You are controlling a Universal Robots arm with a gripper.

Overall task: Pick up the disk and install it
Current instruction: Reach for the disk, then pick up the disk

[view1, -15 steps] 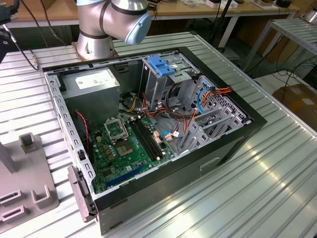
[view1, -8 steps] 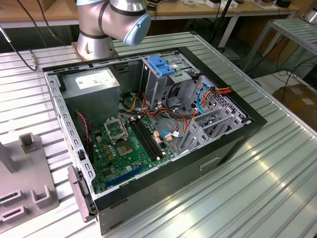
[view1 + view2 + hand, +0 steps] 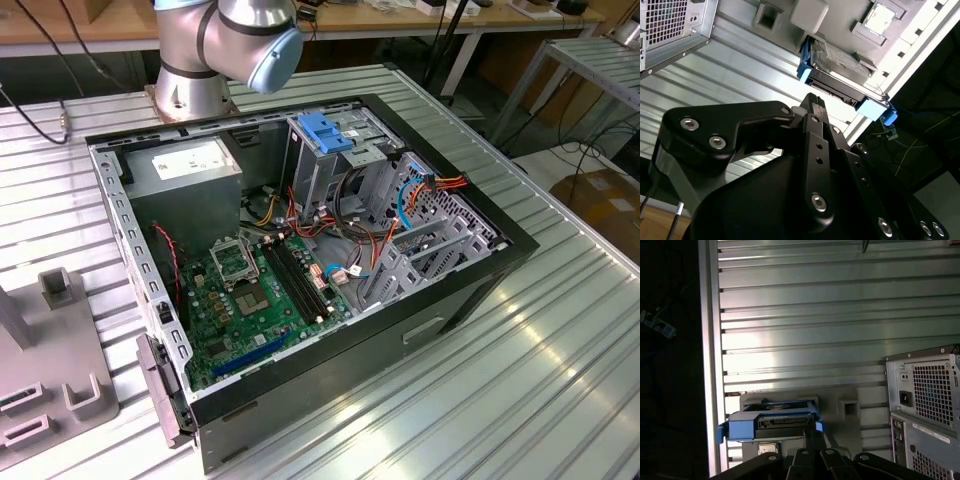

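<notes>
The disk point(image 3: 840, 65) is a silver-grey metal drive with blue plastic rails along its sides. It rests in a grey holder point(image 3: 807, 15) near the edge of the ribbed metal table. In the first wrist view the disk point(image 3: 777, 421) shows end-on, with its connector edge between the blue rails. My gripper point(image 3: 814, 102) hangs close to the disk, pointing at its edge, with a small gap between them. Its black tip point(image 3: 810, 432) sits just beside the blue rail and holds nothing.
An open computer case point(image 3: 300, 260) lies on the table with its motherboard and cables exposed. A blue latch point(image 3: 322, 132) tops its metal drive cage, beside a grey power supply point(image 3: 190, 160). The case's rear panel point(image 3: 925, 405) stands near the holder. The table edge point(image 3: 710, 365) runs close by.
</notes>
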